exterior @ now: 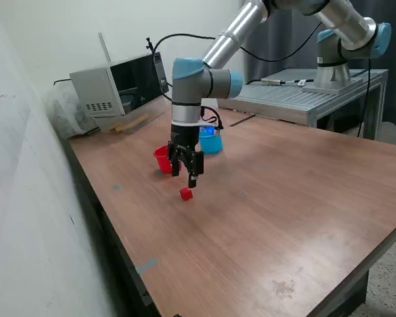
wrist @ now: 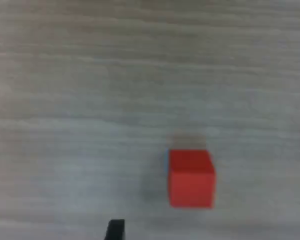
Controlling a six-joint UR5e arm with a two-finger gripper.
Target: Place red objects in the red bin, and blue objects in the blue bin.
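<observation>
A small red cube (exterior: 186, 193) lies on the wooden table (exterior: 270, 218). My gripper (exterior: 183, 175) hangs open just above and slightly behind it, holding nothing. In the wrist view the red cube (wrist: 191, 177) sits on the wood between the two dark fingertips (wrist: 115, 229) of the gripper (wrist: 211, 231), nearer one of them. The red bin (exterior: 162, 159) stands right behind the gripper, partly hidden by it. The blue bin (exterior: 211, 142) stands beside the arm. A darker blue shape shows at its mouth, but I cannot tell whether it is a blue object.
A grey microwave-like box (exterior: 115, 89) stands at the table's far corner, with flat pieces (exterior: 133, 123) lying in front of it. A metal bench (exterior: 303, 99) carrying the arm's base is behind the table. A wall runs along the exterior view's left.
</observation>
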